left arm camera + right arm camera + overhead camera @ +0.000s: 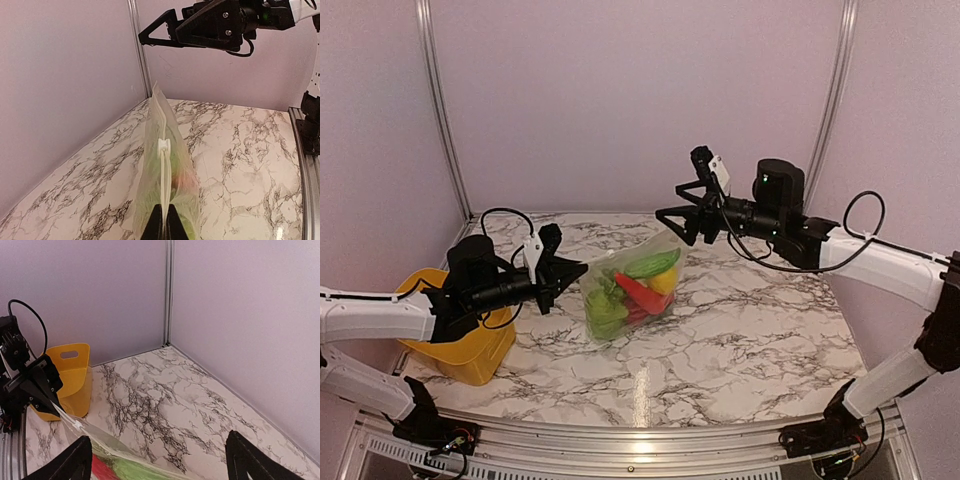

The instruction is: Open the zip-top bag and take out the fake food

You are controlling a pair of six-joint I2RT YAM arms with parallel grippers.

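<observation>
- Left gripper (576, 268): fingers together, clamped on the near end of the zip-top bag's (620, 318) top edge. In the left wrist view the white zip strip runs straight into the closed fingertips.
- Zip-top bag: mid-table on the marble table (750, 340), bottom resting on the surface. The top edge is raised and runs from the left gripper toward the right one.
- White zip slider (164, 146): sits on the strip partway along, beyond the clamped end.
- Fake food (638, 290): inside the bag. Green, red and yellow pieces show through the plastic, bunched toward the lower part.
- Right gripper (670, 202): fingers spread wide, holding nothing. It hangs above the far end of the bag's top edge with a clear gap to the plastic.
- Yellow basket (470, 355): at the left table edge, under the left arm and apart from the bag.
</observation>
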